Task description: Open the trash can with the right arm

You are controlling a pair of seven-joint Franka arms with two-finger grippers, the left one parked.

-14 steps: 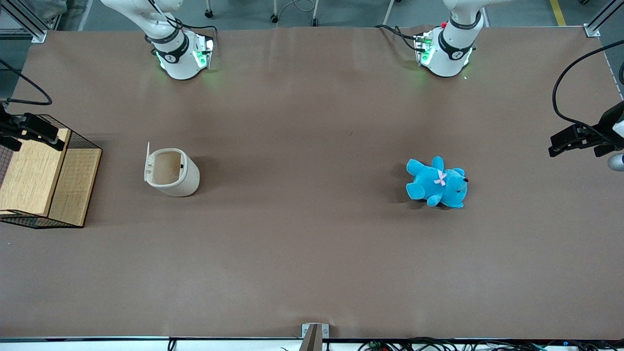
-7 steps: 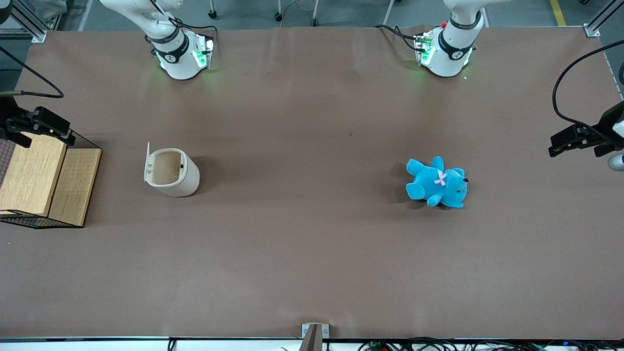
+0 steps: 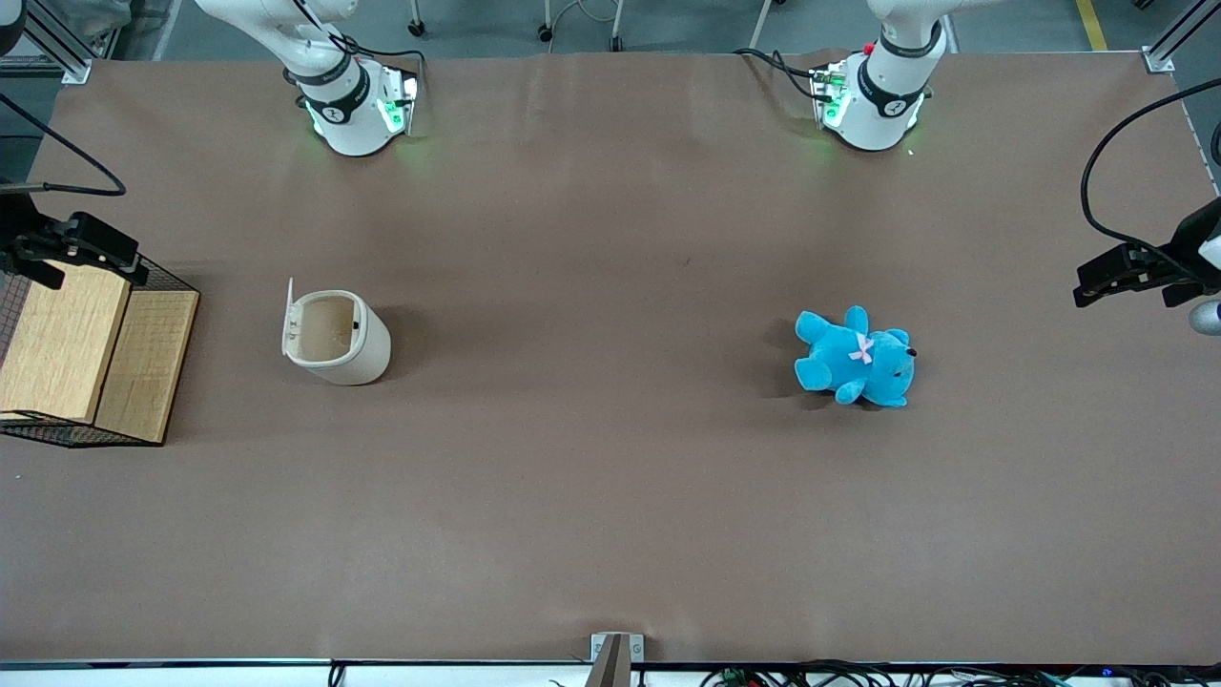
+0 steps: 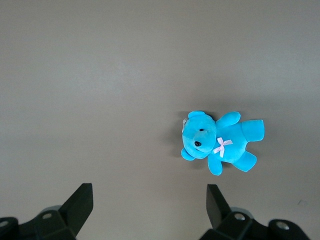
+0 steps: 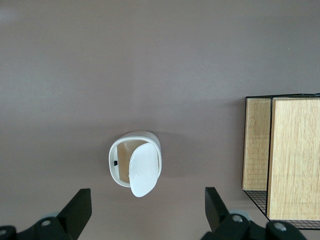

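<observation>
Almost still over the wooden box (image 3: pixel 67 348), the end effector (image 3: pixel 81 250) hangs spread and empty, well apart from the trash can (image 3: pixel 336 336), which sits on the tabletop (image 3: pixel 610 477) with its lid (image 5: pixel 144 170) up: task looks done.

hand (image 3: pixel 57 250): fingers spread, raised over the wire basket (image 3: pixel 143 277) at the working arm's edge
trash can (image 3: pixel 336 336): lid upright, mouth unobstructed
surface (image 3: pixel 610 496): bare around the can
</observation>
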